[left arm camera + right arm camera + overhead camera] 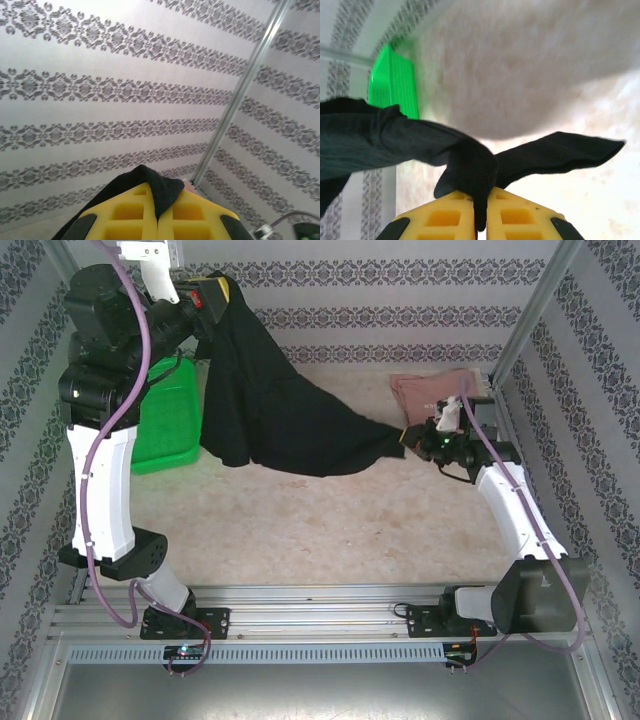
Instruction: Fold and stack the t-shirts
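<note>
The black t-shirt (270, 400) hangs stretched between my two grippers, above the table. My left gripper (212, 292) is raised high at the back left, shut on one corner of it; that black cloth (162, 192) sticks out between its yellow fingers (125, 215). My right gripper (412, 437) is low at the right, shut on the other end; the black cloth (470, 165) is pinched between its yellow fingers (520, 215). The pink t-shirt (430, 392) lies folded on the table at the back right, just beyond the right gripper.
A green mesh basket (170, 420) stands at the left behind the left arm, also visible as the green basket (392, 82) in the right wrist view. Patterned walls and metal posts (535, 305) enclose the table (330, 530).
</note>
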